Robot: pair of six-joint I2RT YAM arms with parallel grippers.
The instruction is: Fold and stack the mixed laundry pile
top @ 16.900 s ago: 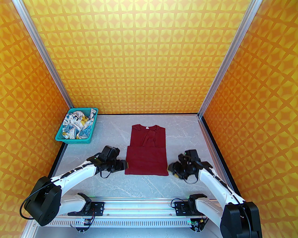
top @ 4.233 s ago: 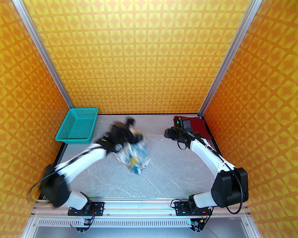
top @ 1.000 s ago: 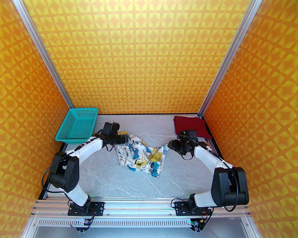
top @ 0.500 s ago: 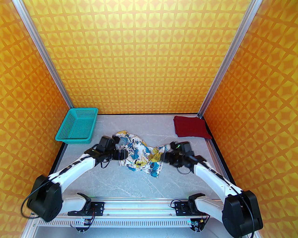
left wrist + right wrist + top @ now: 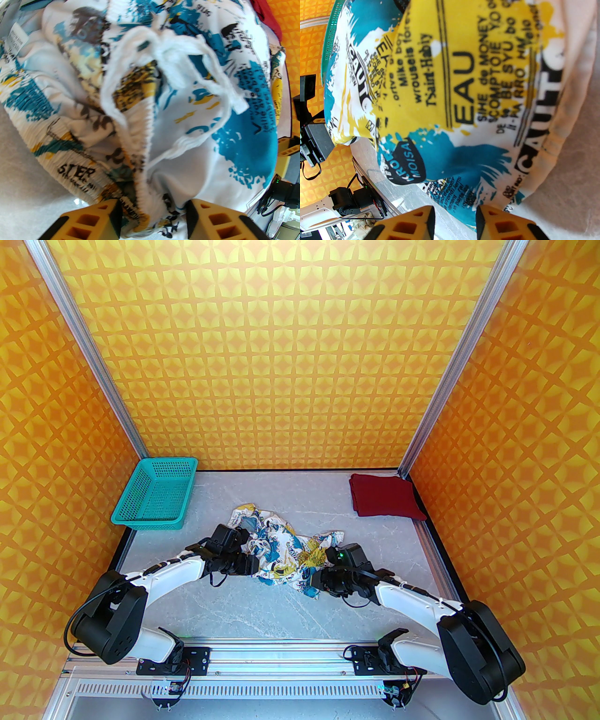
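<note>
Crumpled at centre of surface [image 5: 243, 610]: white printed garment [image 5: 281, 549], splashed blue, yellow and black. Left tool [image 5: 152, 208] astride its left edge, right tool [image 5: 454, 218] astride its near right hem, cloth between half-parted jaws, grip impossible to tell. Folded in far right corner: dark red T-shirt [image 5: 386, 498].

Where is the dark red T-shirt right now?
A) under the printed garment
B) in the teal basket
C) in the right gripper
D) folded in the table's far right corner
D: the dark red T-shirt lies folded in the far right corner of the table.
</note>
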